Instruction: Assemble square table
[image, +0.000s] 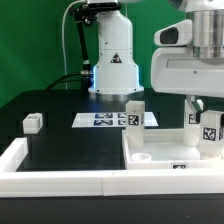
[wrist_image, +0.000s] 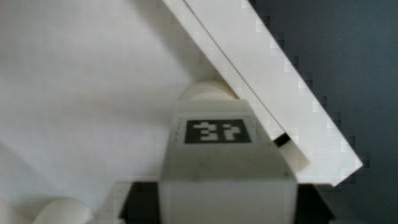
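The square table's white slab (image: 165, 148) lies flat at the exterior view's right front. My gripper (image: 204, 113) is over the slab's right side, shut on a white leg (image: 208, 132) with a black-and-white tag, held upright with its lower end at the slab. In the wrist view this leg (wrist_image: 217, 140) shows tag 37 between my dark fingers (wrist_image: 146, 200), and its rounded far end meets the slab (wrist_image: 80, 100) beside a raised white edge (wrist_image: 249, 70). A second leg (image: 133, 113) stands upright at the slab's far left corner. A third leg (image: 32, 122) lies on the black surface at the left.
The marker board (image: 100, 120) lies behind the slab near the robot's base (image: 112, 70). A long white rail (image: 60, 172) borders the black surface at the front and left. A small round boss (image: 143, 157) sits on the slab's near left part.
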